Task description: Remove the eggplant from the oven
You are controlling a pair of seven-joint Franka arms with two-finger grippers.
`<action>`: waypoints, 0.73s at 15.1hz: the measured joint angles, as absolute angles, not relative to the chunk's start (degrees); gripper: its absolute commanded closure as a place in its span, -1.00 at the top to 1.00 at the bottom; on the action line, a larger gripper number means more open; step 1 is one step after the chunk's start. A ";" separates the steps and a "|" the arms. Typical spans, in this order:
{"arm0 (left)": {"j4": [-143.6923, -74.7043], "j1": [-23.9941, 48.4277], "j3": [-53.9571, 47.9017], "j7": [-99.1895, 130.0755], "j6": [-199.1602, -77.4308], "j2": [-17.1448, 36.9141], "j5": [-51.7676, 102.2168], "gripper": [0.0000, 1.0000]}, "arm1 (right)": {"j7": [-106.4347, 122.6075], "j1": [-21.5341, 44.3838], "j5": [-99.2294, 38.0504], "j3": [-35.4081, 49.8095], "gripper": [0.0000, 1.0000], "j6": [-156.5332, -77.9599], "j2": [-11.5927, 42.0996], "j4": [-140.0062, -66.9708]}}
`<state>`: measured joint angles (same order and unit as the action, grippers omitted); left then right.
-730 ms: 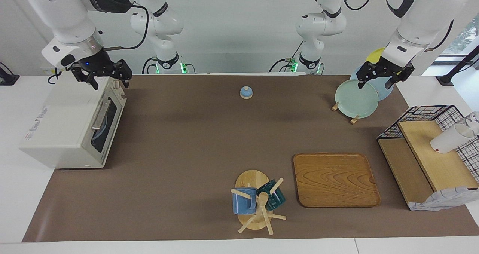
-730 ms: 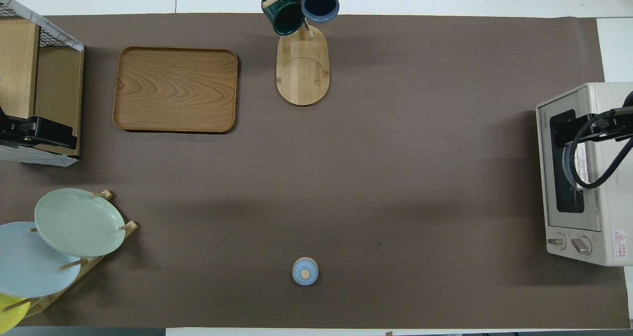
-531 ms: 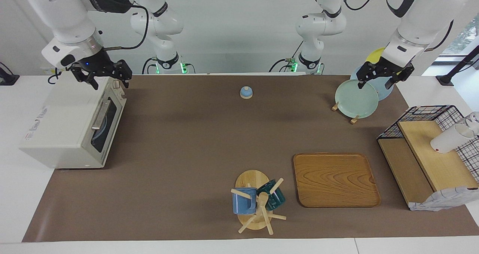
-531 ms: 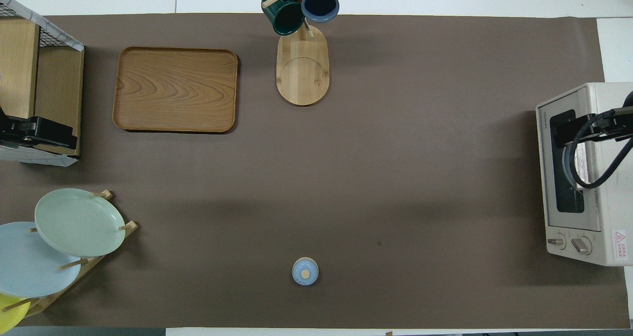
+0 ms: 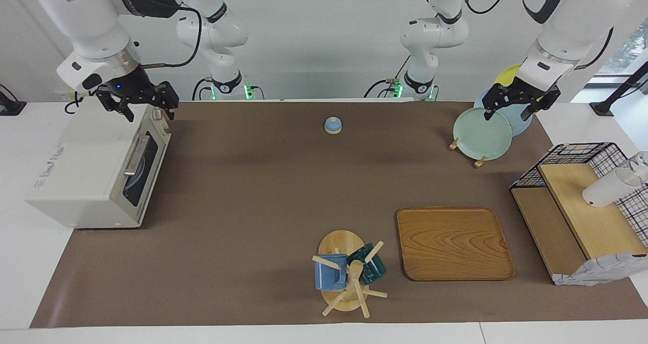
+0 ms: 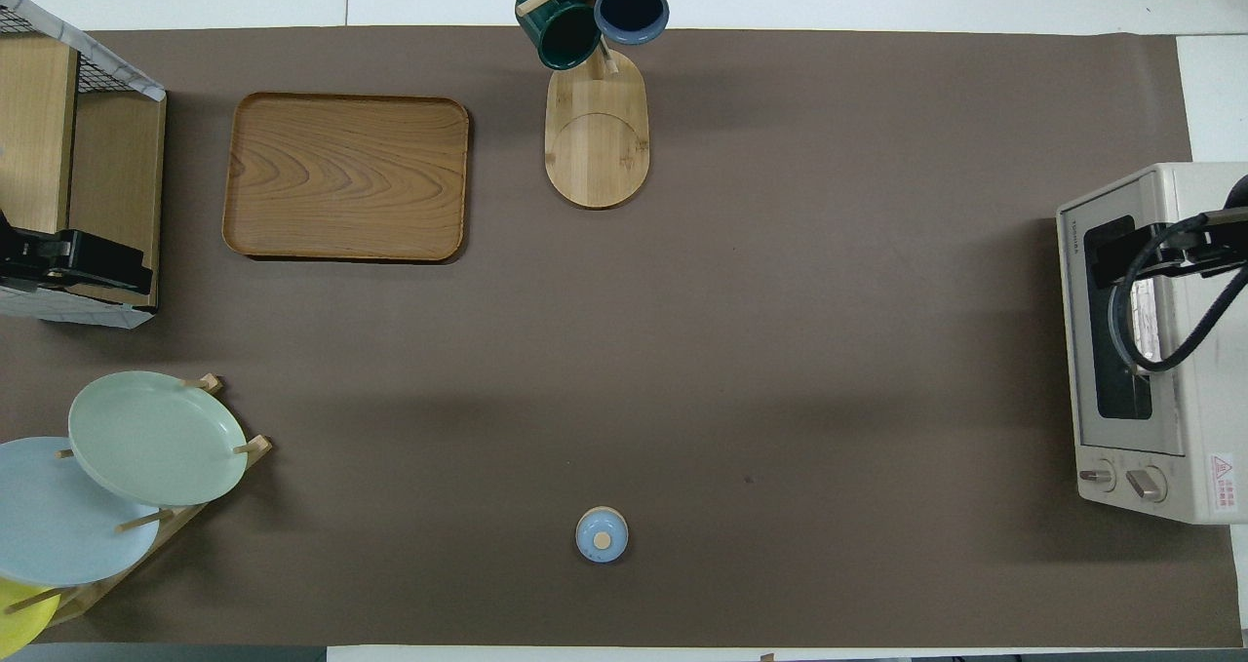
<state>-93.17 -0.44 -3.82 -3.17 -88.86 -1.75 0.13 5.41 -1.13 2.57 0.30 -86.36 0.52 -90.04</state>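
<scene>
The cream-white oven (image 5: 86, 172) stands at the right arm's end of the table with its dark glass door (image 5: 140, 174) shut; it also shows in the overhead view (image 6: 1170, 399). The eggplant is hidden. Only a bluish curved shape shows through the glass. My right gripper (image 5: 149, 114) hangs open and empty over the oven's top edge nearest the robots, above the door's bar handle (image 5: 132, 156); it also shows in the overhead view (image 6: 1121, 253). My left gripper (image 5: 506, 115) waits open and empty over the near end of the wire shelf.
A rack with a green plate (image 5: 481, 134) and other plates stands near the left arm. A small blue lid (image 5: 332, 125) lies mid-table near the robots. A wooden tray (image 5: 454, 242), a mug tree (image 5: 347, 273) and a wire shelf (image 5: 577, 207) stand farther out.
My right gripper has shifted very slightly above the oven. Nothing else has moved.
</scene>
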 measured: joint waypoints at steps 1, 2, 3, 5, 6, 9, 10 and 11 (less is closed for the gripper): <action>-93.17 -0.44 -3.82 -3.17 -88.86 -1.75 0.13 1.00 | 5.41 -1.08 2.57 0.45 -1.00 -86.51 0.46 -90.43; -93.17 -0.44 -3.82 -3.17 -88.86 -1.75 0.13 1.00 | 5.48 -1.07 2.57 0.62 -1.00 -86.86 0.21 -91.41; -93.17 -0.44 -3.82 -3.17 -88.86 -1.75 0.13 1.00 | 5.71 -1.07 2.57 0.78 -1.00 -88.15 -0.22 -92.97; -93.17 -0.44 -3.82 -3.17 -88.86 -1.75 0.13 1.00 | 5.90 -1.10 2.57 0.93 -1.00 -92.64 -1.45 -97.10; -93.17 -0.44 -3.82 -3.17 -88.86 -1.75 0.13 1.00 | 5.90 -1.18 2.59 0.85 -1.00 -94.60 -2.02 -99.13; -93.17 -0.44 -3.82 -3.17 -88.86 -1.75 0.13 1.00 | 4.35 -1.86 5.18 0.42 -1.00 -99.22 -3.15 -104.41; -93.17 -0.44 -3.82 -3.17 -88.86 -1.75 0.13 1.00 | 2.61 -2.10 7.47 0.35 -1.00 -100.18 -3.30 -105.73; -93.17 -0.44 -3.82 -3.17 -88.86 -1.75 0.13 1.00 | 1.04 -2.19 9.59 0.31 -1.00 -101.14 -3.31 -106.84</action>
